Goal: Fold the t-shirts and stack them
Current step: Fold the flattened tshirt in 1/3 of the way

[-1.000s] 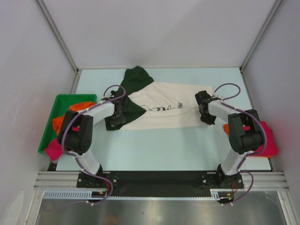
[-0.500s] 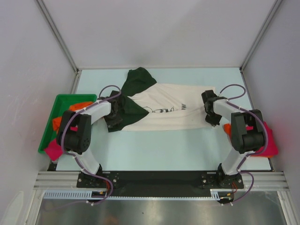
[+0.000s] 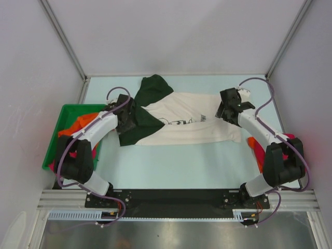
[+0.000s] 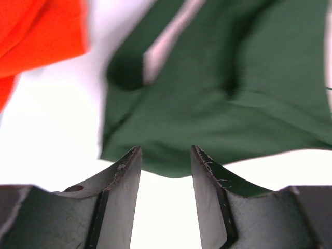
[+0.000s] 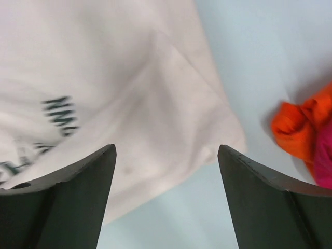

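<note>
Cream tee (image 3: 181, 124), dark green sleeves, spread on the far half of the table (image 3: 181, 161). Its collar end lies to the left and its hem to the right, with the black print facing up. One sleeve (image 3: 153, 87) points toward the back wall. The other sleeve (image 3: 136, 129) lies bunched at the tee's near-left corner.

Left jaws: above the green sleeve at the tee's near-left corner. In the left wrist view they stand partly open, with green cloth and bare table in the gap. The edge of green sleeve cloth (image 4: 218, 104) lies between the fingertips (image 4: 129, 161), and nothing is gripped.

Right jaws: above the hem end, toward its near right corner. In the right wrist view they stand wide open and hold nothing. Cream cloth (image 5: 129, 93) lies beneath and ahead of them, and its hem corner falls just inside the right fingertip (image 5: 228, 161).

Surroundings: a green bin (image 3: 65, 109) stands at the table's left edge and holds an orange tee (image 3: 78, 127), which also shows at the upper left of the left wrist view. A second orange tee (image 5: 298, 127) lies crumpled against a pink tee (image 5: 324, 171) at the table's right edge, apart from the cream hem.
</note>
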Tool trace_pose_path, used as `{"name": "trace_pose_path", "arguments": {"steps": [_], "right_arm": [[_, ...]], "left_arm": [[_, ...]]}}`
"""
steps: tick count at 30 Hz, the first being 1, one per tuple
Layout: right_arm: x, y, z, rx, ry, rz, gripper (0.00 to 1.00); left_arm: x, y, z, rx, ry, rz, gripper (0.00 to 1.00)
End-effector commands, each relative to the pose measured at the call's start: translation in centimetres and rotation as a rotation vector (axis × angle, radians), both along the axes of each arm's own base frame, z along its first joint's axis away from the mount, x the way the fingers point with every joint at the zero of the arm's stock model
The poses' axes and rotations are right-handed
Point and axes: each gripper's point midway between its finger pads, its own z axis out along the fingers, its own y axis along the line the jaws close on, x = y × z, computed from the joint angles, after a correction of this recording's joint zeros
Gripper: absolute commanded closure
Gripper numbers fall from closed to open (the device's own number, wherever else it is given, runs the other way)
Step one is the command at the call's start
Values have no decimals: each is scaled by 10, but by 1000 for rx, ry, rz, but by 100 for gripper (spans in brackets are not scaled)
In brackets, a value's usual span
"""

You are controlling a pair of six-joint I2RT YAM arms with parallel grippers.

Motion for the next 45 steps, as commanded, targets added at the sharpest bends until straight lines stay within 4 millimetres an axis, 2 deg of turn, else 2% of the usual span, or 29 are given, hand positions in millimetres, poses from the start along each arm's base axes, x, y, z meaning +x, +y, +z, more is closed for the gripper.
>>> {"name": "trace_pose_path", "arguments": {"steps": [1, 2, 4, 5, 6, 7, 9, 12, 15, 19, 23, 27, 29, 30, 32, 38, 40, 41, 45], "right_arm": [[26, 39, 30, 29, -90, 141, 17], [26, 53, 32, 39, -100, 184, 19], [30, 69, 36, 54, -123, 240, 26], [27, 81, 37, 58, -127, 273, 29], [28, 86, 39, 58, -136, 288, 35], [26, 91, 39, 57, -138, 302, 37], [19, 98, 37, 37, -123, 323, 41], [10, 102, 30, 11, -104, 345, 44], [2, 100, 22, -1, -88, 351, 44], [-3, 104, 15, 8, -77, 365, 43], [-4, 110, 11, 13, -67, 382, 43], [-2, 114, 10, 12, -67, 395, 42], [-3, 114, 11, 9, -65, 397, 42], [-3, 113, 11, 6, -65, 396, 42], [-4, 112, 10, -3, -60, 397, 42], [-6, 107, 4, -21, -49, 393, 42], [-7, 106, 2, -20, -44, 391, 42], [-7, 105, 1, -20, -42, 388, 42], [-7, 105, 0, -19, -42, 386, 42]], "left_arm": [[32, -39, 25, -65, -99, -133, 51], [41, -45, 31, -73, -113, -155, 52], [50, -52, 22, -74, -86, -184, 54], [60, -55, 29, -76, -102, -187, 55], [64, -55, 19, -67, -76, -192, 56], [74, -57, 25, -62, -91, -201, 58], [82, -55, 17, -53, -76, -199, 60], [94, -50, 16, -48, -85, -180, 64], [93, -49, 15, -51, -93, -167, 67], [78, -45, 5, -47, -98, -154, 62], [79, -42, -1, -39, -111, -161, 52], [86, -45, -11, -39, -89, -167, 52], [91, -45, -13, -39, -86, -162, 55], [93, -46, -12, -40, -91, -159, 62], [94, -46, -14, -39, -89, -157, 67], [96, -44, -24, -41, -68, -147, 73], [97, -44, -27, -39, -65, -145, 83], [98, -44, -26, -38, -66, -145, 99], [106, -46, -15, -47, -102, -147, 100]]}}
